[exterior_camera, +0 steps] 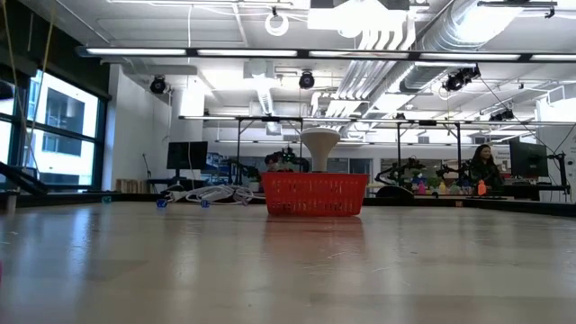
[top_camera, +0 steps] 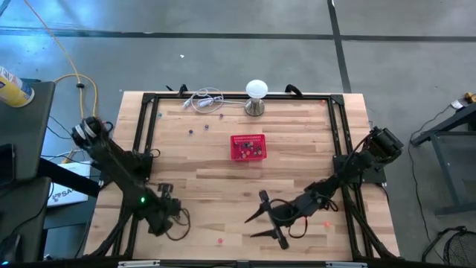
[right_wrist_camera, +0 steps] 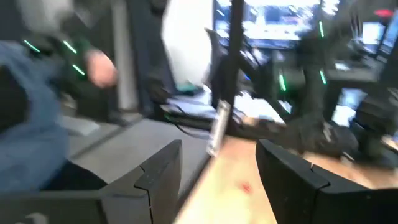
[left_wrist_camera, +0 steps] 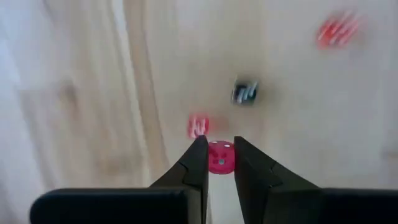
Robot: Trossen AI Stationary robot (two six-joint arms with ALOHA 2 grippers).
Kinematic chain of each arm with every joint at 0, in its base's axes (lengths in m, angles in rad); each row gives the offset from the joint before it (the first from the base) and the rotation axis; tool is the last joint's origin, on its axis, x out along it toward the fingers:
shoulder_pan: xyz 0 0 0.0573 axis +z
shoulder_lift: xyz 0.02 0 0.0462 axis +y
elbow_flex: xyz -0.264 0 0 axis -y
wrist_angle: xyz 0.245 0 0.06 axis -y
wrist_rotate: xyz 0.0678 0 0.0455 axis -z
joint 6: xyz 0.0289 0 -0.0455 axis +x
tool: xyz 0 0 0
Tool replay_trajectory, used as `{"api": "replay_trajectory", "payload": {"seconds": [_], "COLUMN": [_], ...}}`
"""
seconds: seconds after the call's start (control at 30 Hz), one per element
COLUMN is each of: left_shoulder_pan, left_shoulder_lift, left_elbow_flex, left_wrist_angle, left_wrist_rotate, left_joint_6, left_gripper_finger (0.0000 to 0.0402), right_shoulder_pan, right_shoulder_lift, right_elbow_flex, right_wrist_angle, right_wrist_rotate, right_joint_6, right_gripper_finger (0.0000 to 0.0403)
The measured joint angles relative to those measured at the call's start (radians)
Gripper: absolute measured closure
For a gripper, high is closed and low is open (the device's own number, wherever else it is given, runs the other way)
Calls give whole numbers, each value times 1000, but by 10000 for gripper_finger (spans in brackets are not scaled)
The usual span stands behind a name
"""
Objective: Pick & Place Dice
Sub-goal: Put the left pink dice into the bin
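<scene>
**Left gripper pinches a pink die near the table's front edge**

The wooden table (top_camera: 223,179) carries a black frame along its sides and back. On it the left arm reaches down to the front left area, and the right arm reaches across the front right.

Near the middle of the table stands the red mesh basket (top_camera: 248,147), with several dice inside. Behind it, at the back edge, is the white ball lamp (top_camera: 256,97), and a coiled white cable (top_camera: 202,100) lies beside that.

The right gripper (top_camera: 265,217) is held well above the front of the table, pointing sideways, with its fingers partly open and nothing between them.

The left gripper (left_wrist_camera: 219,160) has its fingertips closed in on a pink die (left_wrist_camera: 220,157), touching it on both sides. Just beyond it lie another pink die (left_wrist_camera: 198,125), a dark die (left_wrist_camera: 245,91), and a red die (left_wrist_camera: 337,30) farther off. A few other dice are scattered on the table, some behind and left of the basket.
</scene>
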Motion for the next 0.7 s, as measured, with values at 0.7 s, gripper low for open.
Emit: {"api": "replay_trajectory", "payload": {"seconds": [0.7], "left_shoulder_pan": [933], "left_shoulder_lift": [42], "left_elbow_flex": [176], "left_wrist_angle": [558], "left_wrist_rotate": [201], "left_joint_6": [1043], "left_gripper_finger": [360], "right_shoulder_pan": [78], "right_shoulder_lift": [0], "right_elbow_flex": [-1], "right_wrist_angle": [-233], "right_wrist_rotate": [356], "right_joint_6": [100], "right_gripper_finger": [275]}}
